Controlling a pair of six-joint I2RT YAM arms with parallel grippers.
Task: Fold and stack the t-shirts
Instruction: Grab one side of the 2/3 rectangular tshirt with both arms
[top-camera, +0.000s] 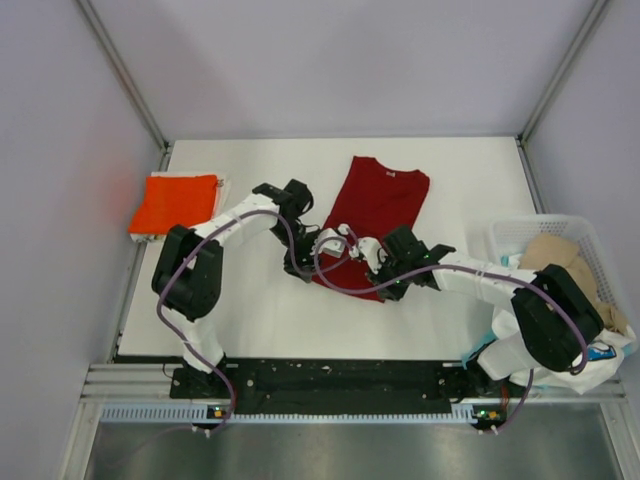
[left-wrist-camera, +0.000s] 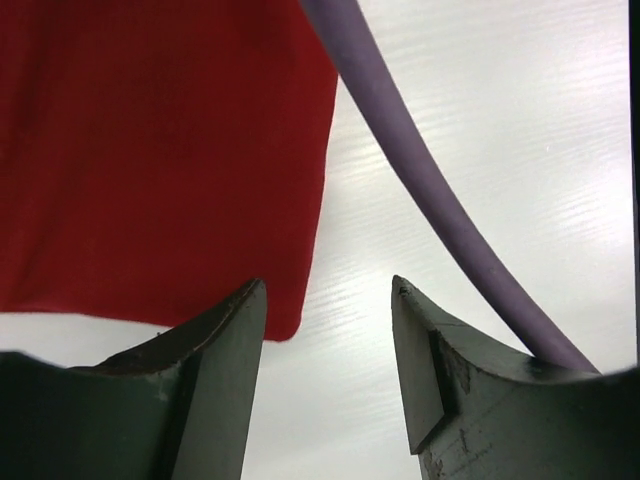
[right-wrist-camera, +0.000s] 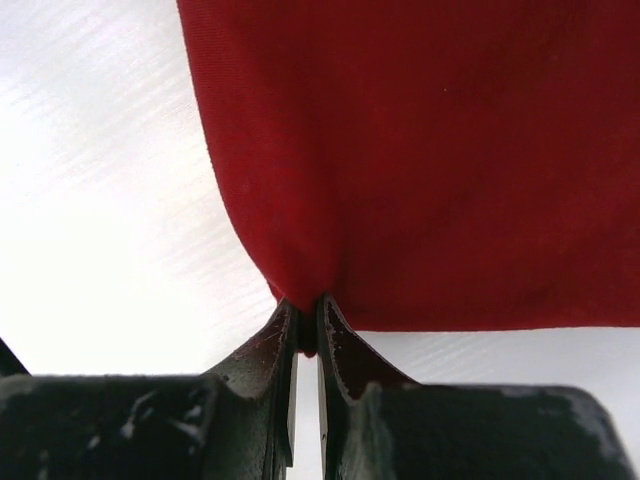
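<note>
The right gripper (right-wrist-camera: 308, 322) is pinching the near hem of the dark red t-shirt (top-camera: 378, 200), the cloth puckered into a small fold between its jaws. The left gripper (left-wrist-camera: 328, 292) hovers with jaws spread at the shirt's near left corner. The shirt lies flat and smooth on the white table (top-camera: 260, 320), collar at its far end. Left of it sits a folded bright orange-red t-shirt (top-camera: 175, 203); right of it, a white basket (top-camera: 515, 232) holds a beige t-shirt (top-camera: 550, 250).
</note>
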